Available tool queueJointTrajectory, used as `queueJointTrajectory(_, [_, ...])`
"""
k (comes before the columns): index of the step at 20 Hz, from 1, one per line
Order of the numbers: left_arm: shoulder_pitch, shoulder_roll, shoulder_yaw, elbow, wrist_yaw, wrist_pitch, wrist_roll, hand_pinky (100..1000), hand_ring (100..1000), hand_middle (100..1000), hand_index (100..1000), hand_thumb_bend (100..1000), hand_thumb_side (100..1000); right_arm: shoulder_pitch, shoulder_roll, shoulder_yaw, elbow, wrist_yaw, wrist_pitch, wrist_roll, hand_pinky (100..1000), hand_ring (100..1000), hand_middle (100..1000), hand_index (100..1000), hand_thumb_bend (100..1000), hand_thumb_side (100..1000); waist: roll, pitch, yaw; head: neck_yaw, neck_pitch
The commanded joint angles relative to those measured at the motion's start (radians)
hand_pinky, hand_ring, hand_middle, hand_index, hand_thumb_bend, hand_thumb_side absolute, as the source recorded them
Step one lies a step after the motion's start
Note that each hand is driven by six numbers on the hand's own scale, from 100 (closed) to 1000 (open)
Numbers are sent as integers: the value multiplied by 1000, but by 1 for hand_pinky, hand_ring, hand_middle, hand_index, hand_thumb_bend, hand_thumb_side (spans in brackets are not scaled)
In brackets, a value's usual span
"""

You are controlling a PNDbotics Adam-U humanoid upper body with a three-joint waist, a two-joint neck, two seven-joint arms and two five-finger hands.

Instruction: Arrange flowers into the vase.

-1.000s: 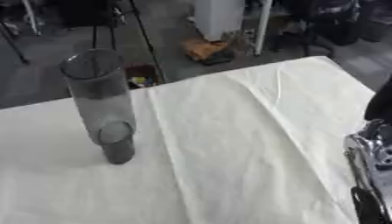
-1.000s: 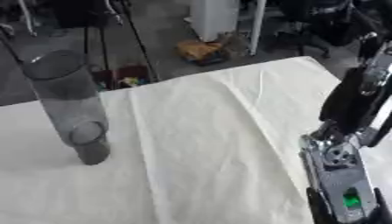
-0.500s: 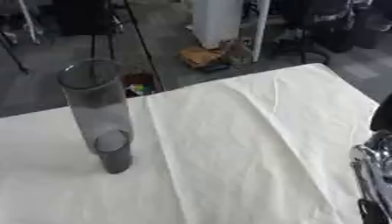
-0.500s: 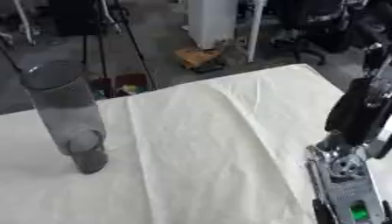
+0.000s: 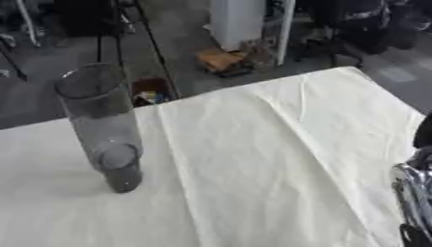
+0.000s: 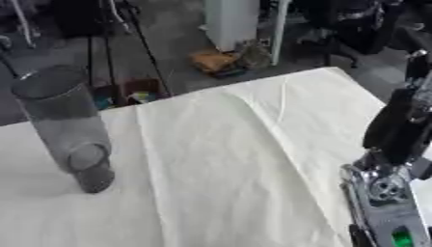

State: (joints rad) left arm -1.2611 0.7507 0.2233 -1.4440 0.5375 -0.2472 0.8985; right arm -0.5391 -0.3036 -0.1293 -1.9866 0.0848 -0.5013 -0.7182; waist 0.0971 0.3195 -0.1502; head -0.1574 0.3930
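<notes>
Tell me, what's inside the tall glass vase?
No flowers show inside the vase; through its clear wall only the pale tablecloth appears. Its thick dark base hides the very bottom.

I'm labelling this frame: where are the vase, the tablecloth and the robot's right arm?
vase (image 5: 100, 120), left eye view, mid glass wall.
tablecloth (image 5: 278, 144), left eye view, bare cloth.
right arm (image 6: 397, 130), right eye view, black forearm.

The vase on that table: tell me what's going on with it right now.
Nothing is handling it. The tall glass vase stands upright and empty on the left of the cream tablecloth. No flowers show in either view. Only the robot's right arm shows at the lower right edge, apart from the vase; its hand is in view.
</notes>
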Motion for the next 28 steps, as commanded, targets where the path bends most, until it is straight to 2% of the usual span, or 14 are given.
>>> queueJointTrajectory(1, [-30, 10, 0, -4, -30, -30, 8, 591, 636, 639, 254, 100, 786, -21, -10, 3, -13, -7, -18, -5, 705, 797, 756, 819, 100, 620, 0, -12, -8, 14, -22])
queueJointTrajectory(16, [-52, -14, -8, -10, -35, -31, 8, 594, 631, 637, 257, 100, 788, -37, -8, 10, -13, -10, -25, 9, 706, 798, 754, 820, 100, 611, 11, 19, -39, 58, -31])
queueJointTrajectory(28, [-45, -18, -13, -42, -78, -17, 8, 597, 627, 633, 257, 100, 780, -39, -10, 11, -13, -5, -27, 13, 707, 800, 754, 821, 100, 601, 25, 35, -60, 61, -53])
